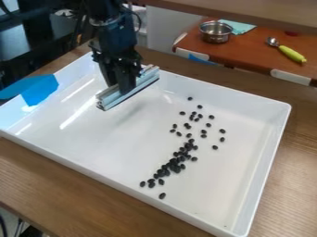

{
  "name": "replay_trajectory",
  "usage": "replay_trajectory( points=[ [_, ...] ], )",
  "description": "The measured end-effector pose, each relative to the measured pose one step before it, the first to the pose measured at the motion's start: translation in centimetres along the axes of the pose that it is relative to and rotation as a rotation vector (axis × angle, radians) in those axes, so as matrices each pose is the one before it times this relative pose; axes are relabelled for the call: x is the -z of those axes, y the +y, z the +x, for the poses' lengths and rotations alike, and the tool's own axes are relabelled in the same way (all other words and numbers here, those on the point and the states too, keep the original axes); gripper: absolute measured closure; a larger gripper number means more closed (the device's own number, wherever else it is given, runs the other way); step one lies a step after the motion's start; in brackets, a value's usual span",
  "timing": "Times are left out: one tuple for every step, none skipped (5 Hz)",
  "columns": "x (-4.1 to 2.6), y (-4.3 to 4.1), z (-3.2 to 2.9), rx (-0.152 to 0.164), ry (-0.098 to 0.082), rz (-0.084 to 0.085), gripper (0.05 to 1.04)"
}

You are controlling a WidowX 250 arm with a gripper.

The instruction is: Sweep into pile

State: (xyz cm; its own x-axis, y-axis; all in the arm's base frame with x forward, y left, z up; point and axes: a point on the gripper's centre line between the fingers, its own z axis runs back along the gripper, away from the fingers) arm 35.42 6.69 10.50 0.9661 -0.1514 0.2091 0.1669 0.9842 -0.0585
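Observation:
The black gripper (pixel 127 88) hangs over the upper left part of the white tray (pixel 266 171), shut on a pale metal bar (pixel 110 99) that works as a straight-edged sweeper. The bar lies at a slant, its near end lower left, and seems to be slightly above the tray floor; contact cannot be told. Dark beans (pixel 175 167) lie right of the bar, densest in a slanting band at the tray's middle and front. Several looser beans (pixel 199 107) are scattered behind and right of that band.
Low walls surround the tray, which stands on a wooden table (pixel 74 192). Blue tape (pixel 40 89) covers part of its left wall. Behind, a reddish-brown surface holds a metal pot (pixel 216 32), a teal cloth (pixel 238 27) and a spoon with a green handle (pixel 291 53).

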Motion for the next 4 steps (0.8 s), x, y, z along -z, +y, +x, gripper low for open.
replay_trajectory(
  points=[
    [1.213,-0.242,0.983,-0.0076,0.0276,-0.0163,0.741],
    [0.878,-0.427,0.575,-0.0005,0.0153,-0.0033,0.741],
    [1.088,-0.46,-0.076,-0.0025,0.0279,-0.0063,0.741],
    [0.491,-0.3,0.573,0.0096,-0.0016,0.0135,0.741]
  ],
)
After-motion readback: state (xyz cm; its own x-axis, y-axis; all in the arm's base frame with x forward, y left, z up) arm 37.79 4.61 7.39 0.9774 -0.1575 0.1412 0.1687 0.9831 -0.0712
